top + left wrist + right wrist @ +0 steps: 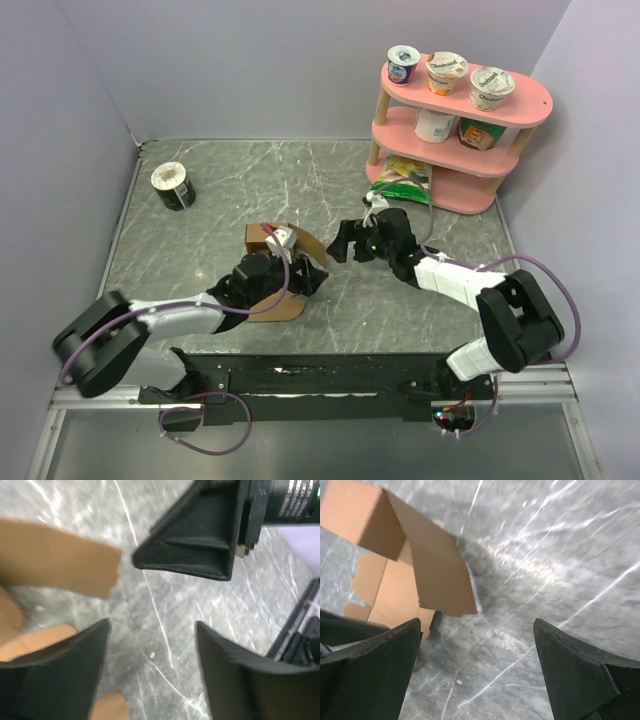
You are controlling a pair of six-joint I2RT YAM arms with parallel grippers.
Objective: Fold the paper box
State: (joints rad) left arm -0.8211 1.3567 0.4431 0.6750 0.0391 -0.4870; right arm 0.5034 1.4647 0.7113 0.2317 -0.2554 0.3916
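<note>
paper box [278, 308], half raised, lies near the middle of the table [250, 180], close against the left gripper [150, 670]. one loose flap [445, 575] leans toward the right gripper [477, 665]. both grippers gape, grasping nothing. advisable: steady the box with the left, then push the flap along its crease. open room lies behind and rightward; shelf [520, 100] and tub [173, 186] stand well apart.

The grey marbled tabletop [250, 180] carried the paper box [278, 308] beside the left hand [308, 280], a black-and-white tub [173, 186] well beyond it, and a pink shelf [470, 195] beyond the right hand [342, 243].
</note>
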